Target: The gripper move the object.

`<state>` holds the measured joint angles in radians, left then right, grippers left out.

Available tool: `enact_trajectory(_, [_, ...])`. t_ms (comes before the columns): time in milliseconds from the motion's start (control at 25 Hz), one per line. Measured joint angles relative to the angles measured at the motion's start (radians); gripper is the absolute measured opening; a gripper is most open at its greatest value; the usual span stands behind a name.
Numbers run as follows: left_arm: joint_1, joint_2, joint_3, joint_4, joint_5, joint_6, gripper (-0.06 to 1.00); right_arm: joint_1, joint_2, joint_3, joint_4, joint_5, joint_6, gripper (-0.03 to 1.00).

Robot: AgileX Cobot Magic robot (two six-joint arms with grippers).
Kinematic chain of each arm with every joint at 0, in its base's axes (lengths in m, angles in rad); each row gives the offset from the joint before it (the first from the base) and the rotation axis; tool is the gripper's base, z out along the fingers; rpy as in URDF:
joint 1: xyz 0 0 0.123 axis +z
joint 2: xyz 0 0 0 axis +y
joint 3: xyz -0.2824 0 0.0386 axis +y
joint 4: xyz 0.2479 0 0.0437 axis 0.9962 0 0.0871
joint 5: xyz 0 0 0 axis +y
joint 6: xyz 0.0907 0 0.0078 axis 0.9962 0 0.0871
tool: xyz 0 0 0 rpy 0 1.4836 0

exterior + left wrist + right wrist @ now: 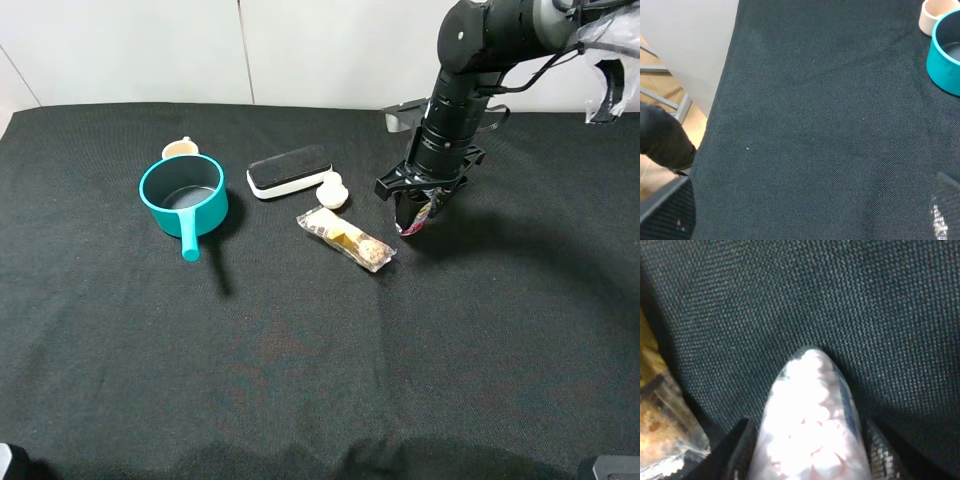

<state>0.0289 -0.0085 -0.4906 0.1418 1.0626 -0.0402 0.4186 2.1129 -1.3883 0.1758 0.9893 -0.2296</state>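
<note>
The object (419,214), a small clear plastic packet with coloured print, sits between the fingers of my right gripper (414,212), which is shut on it. The black arm comes down from the upper right, with its tip low over the black cloth, just right of the snack bar (346,238). In the right wrist view the object (810,415) fills the lower middle, pale pink inside, with a dark finger (735,450) on either side. My left gripper (805,220) shows only two mesh-textured fingers (667,212) at the frame corners, wide apart with nothing between them.
A teal pot (183,195) with its handle toward the front stands at the left, a small beige cup (180,149) behind it. A black-and-white block (288,170) and a white round lump (332,190) lie near the snack bar. The cloth's left edge (715,110) drops to the floor.
</note>
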Motion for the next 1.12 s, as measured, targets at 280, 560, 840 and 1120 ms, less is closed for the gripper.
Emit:
enact_trajectory(280, [0.0, 0.0, 0.0, 0.0, 0.0, 0.0, 0.99, 0.0, 0.0, 0.0, 0.0, -0.008, 0.0, 0.5])
enact_trajectory(560, [0.0, 0.0, 0.0, 0.0, 0.0, 0.0, 0.99, 0.0, 0.0, 0.0, -0.012, -0.017, 0.0, 0.68])
enact_trajectory(840, [0.0, 0.0, 0.0, 0.0, 0.0, 0.0, 0.99, 0.0, 0.0, 0.0, -0.016, -0.024, 0.0, 0.69])
enact_trajectory(1120, [0.0, 0.0, 0.0, 0.0, 0.0, 0.0, 0.99, 0.0, -0.015, 0.0, 0.0, -0.034, 0.0, 0.69])
